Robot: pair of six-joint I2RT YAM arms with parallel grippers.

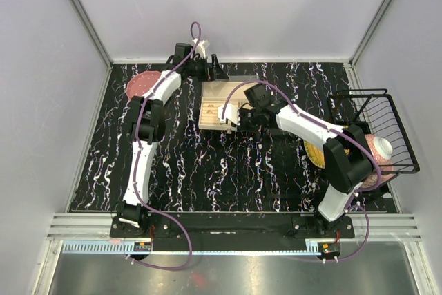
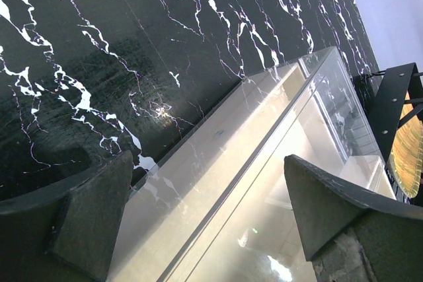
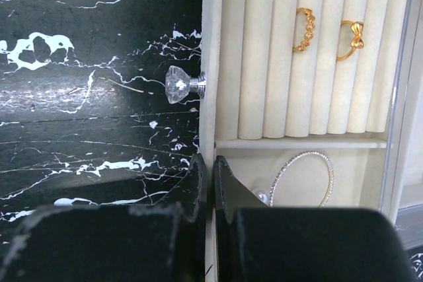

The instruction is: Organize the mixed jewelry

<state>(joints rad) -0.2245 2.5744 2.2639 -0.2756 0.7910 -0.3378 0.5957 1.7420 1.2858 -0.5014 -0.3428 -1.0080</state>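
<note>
Left fingers (image 2: 92,216) wide, straddling the clear lid (image 2: 218,163). Right fingers (image 3: 198,183) by the tray (image 3: 209,44) wall, near its knob (image 3: 177,84). Your jewelry (gold rings (image 3: 305,29), silvery hoop (image 3: 305,154)) sits in the tray, mid far edge of the bench (image 1: 207,170).

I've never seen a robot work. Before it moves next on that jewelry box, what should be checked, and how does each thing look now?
1. Left gripper open, clear lid between its fingers: ok.
2. Right gripper, empty of jewelry: ok; shut above the box wall: cannot tell.
3. Gold rings seated in the ring rolls: ok.
4. Silvery bangle inside the lower compartment: ok.
5. Crystal knob free of both grippers: ok.
</note>
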